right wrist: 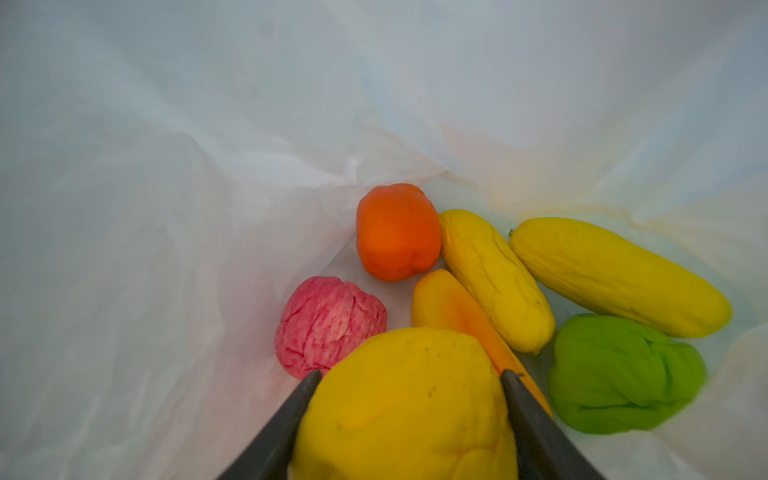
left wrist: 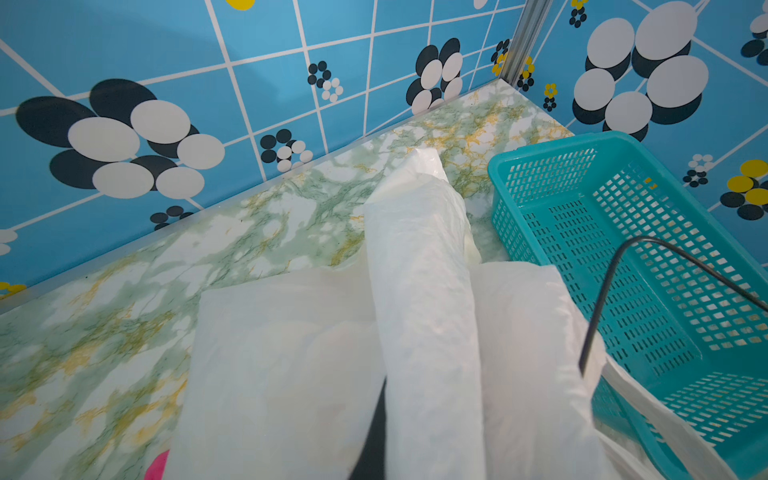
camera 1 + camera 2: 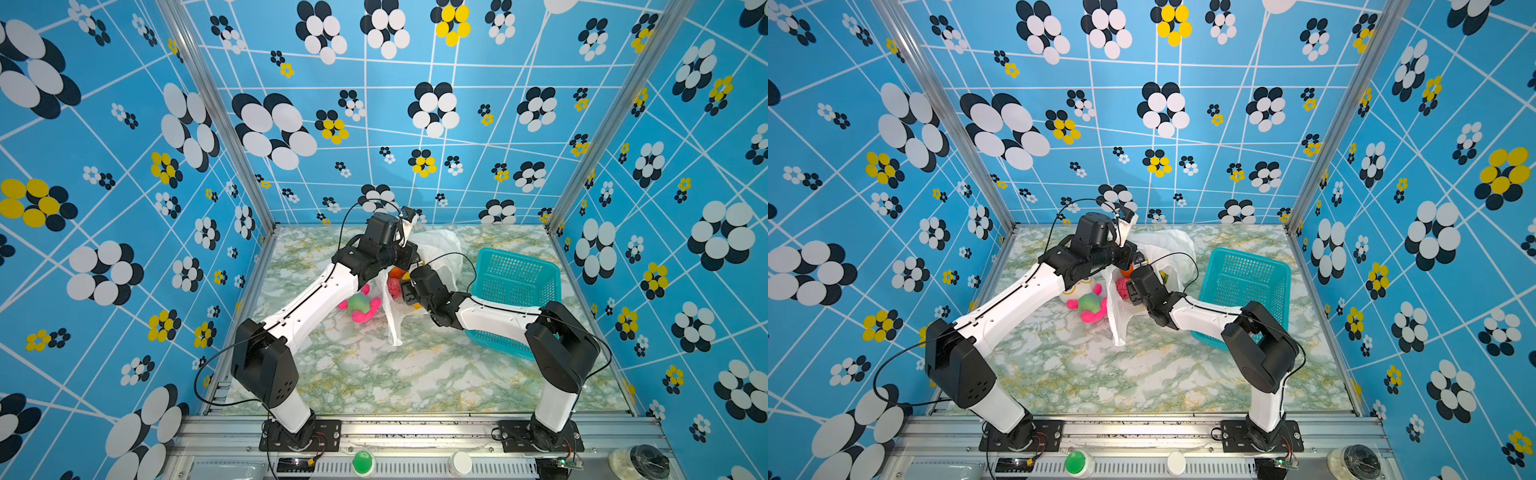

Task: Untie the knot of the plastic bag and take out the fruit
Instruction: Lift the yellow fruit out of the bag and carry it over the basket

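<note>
Covering the table (image 3: 395,374): green-veined marble print; blue flower-patterned walls (image 3: 415,124) on three sides.
Plastic bag (image 3: 440,245): mid-table, mouth open, fruit (image 1: 399,232) inside.
Left gripper (image 3: 408,224): pinched together on a raised bag strip.
Right gripper (image 1: 411,374): inside the bag, clamped on yellow fruit (image 1: 407,424).
Around: teal basket (image 3: 515,274) right of the bag; plush toy (image 3: 359,307) left of it, partly under the left arm.
</note>
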### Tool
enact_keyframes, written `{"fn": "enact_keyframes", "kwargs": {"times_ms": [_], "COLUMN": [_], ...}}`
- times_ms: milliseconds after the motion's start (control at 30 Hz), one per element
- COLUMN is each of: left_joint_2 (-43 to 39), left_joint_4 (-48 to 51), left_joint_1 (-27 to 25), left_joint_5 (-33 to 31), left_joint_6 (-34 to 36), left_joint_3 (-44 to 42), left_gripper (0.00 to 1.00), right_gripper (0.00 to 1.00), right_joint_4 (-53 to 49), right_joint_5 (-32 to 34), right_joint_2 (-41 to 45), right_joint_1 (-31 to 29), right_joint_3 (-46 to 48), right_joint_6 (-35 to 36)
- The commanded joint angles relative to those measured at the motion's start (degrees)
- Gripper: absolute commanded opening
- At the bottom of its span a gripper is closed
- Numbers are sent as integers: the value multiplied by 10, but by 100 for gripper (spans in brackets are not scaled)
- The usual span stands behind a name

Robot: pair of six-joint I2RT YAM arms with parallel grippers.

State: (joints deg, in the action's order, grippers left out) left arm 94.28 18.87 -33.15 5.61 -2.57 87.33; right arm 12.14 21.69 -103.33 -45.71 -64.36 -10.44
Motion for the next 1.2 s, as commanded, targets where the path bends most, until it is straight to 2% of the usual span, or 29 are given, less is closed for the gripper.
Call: {"fn": "enact_keyframes", "kwargs": {"times_ms": [0,167,267,400,667,800,933,1000,1167], "left_joint_2": [-1,5,8,11,21,14,8,5,8], "left_joint_4": [-1,1,2,4,10,6,4,-3,5], "left_joint_1": [0,4,5,6,11,10,11,11,12], "left_joint_5": [-2,-2,1,0,2,9,7,10,11], "left_joint_6": [-1,-6,-8,-5,-8,-8,-9,-9,-9], "left_joint_3": [10,11,15,20,26,20,17,11,13], "left_gripper": [0,0,0,0,0,0,0,0,0], "right_gripper": [36,34,34,34,34,31,26,23,23], "right_joint_4": [44,99,133,140,128,125,115,102,91], "right_joint_5": [-22,-59,-89,-91,10,59,133,180,181], "right_joint_2": [40,119,173,250,452,534,568,569,512], "right_joint_1": [-4,-17,-35,-53,-50,-29,18,53,136], "right_joint_3": [32,112,158,205,311,347,367,371,383], "right_joint_6": [14,39,79,128,170,177,140,97,-7]}}
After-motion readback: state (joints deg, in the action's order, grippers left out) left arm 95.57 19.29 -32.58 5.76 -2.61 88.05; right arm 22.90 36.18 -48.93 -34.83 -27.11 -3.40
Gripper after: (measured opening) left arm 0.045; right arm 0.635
